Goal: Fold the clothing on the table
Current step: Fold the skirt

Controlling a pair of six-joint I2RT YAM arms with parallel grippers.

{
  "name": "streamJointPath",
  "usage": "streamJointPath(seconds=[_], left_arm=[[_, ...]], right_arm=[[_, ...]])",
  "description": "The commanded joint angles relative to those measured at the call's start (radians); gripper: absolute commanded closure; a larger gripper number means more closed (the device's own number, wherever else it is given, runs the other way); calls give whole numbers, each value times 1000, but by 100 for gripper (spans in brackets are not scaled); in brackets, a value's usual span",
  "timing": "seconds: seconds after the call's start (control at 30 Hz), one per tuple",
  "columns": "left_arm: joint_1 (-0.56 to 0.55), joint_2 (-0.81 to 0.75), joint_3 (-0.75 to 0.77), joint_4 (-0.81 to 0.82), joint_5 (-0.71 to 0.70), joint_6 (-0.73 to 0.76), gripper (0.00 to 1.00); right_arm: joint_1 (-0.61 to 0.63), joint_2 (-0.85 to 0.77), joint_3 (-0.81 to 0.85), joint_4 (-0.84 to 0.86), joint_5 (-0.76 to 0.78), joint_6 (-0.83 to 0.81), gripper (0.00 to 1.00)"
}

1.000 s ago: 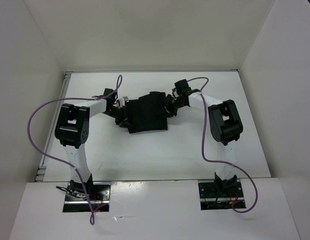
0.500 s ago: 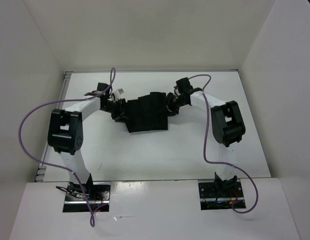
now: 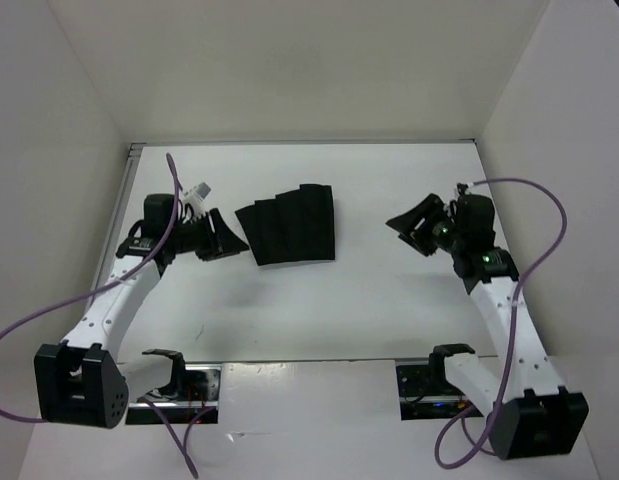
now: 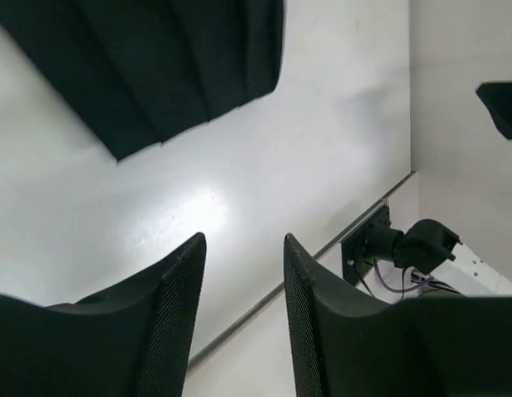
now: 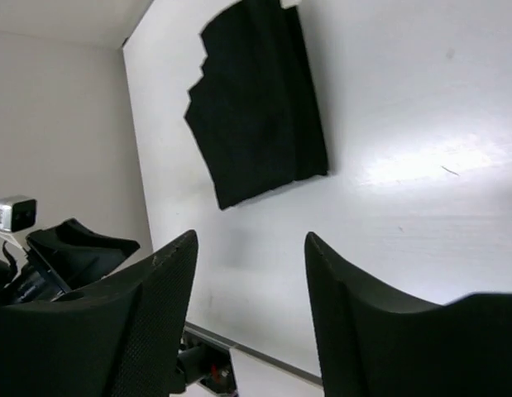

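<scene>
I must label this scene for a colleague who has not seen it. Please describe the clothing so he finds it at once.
Look at the white table, near its middle, toward the far edge. The clothing lies flat there, between the left arm and the right arm. Unlike their hard black jaws, which stand apart from it, it is soft black fabric with parallel ridges.

I found a robotics lab test cell: plain white walls (image 3: pixel 289 60) enclosed the table (image 3: pixel 389 300) at centre frame, with cabled arm bases (image 3: pixel 174 388) bolted along the bottom.
</scene>
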Motion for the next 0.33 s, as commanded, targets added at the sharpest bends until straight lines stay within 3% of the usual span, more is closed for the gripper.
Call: streamJointPath(seconds=[0.0,0.03,0.17,0.3], left_arm=[[1,-80,-99,28,-27,-61,50],[1,-110,-116,37,-27,-75,50],[-11,-169,-183,47,-27,-99,53],[-44,-201,-207,37,-36,-124,43]], right_arm=[[-50,-146,-80,-72,12,2,39],[-64,-174,-103,-88,1,2,34],[-108,-292,-151,-161,-20,2,33],[-108,-421,-171,-227,-10,28,30]])
